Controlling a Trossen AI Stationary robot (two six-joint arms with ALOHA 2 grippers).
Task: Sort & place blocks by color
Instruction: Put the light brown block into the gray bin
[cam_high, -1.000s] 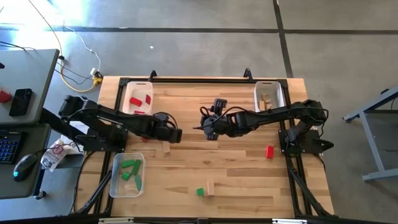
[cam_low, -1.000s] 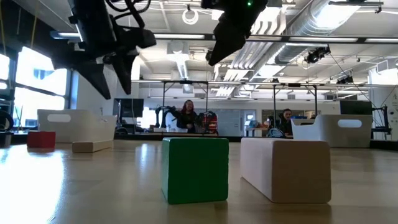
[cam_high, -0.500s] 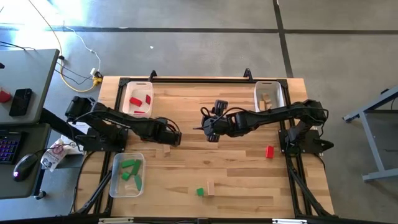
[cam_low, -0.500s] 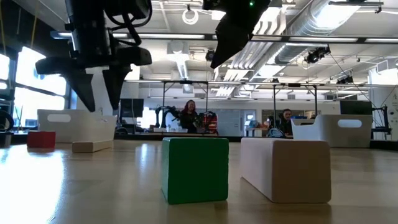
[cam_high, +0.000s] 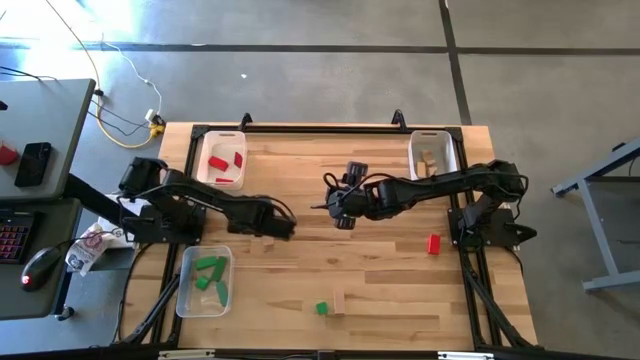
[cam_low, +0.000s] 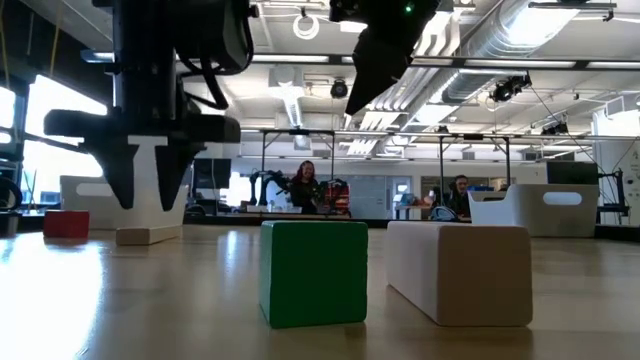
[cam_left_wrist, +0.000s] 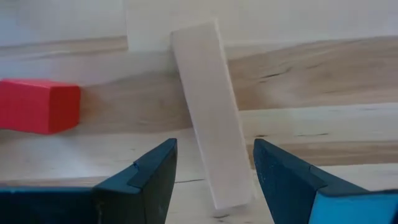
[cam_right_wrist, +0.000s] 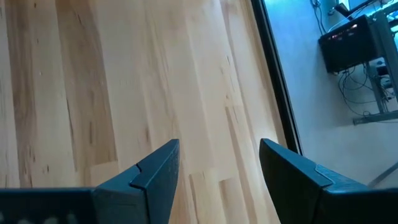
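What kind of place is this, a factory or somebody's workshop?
Probably a big open robotics lab: exposed ceiling ducts, people at distant benches, a desk with a keyboard, and two robot arms sorting blocks at a wooden table.

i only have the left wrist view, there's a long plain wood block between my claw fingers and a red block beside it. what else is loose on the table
Observer: In the high view, a small green cube and a short plain wood block sit side by side near the front edge.
Operator: any other red ones out
Observer: Yes, one small red block lies on the table's right side, near the right arm's base.
Operator: where's the other arm
Observer: The right claw hangs open over bare wood at mid-table, holding nothing.
Operator: which tray takes wood
Observer: The white plastic tray at the back right corner holds plain wood pieces.
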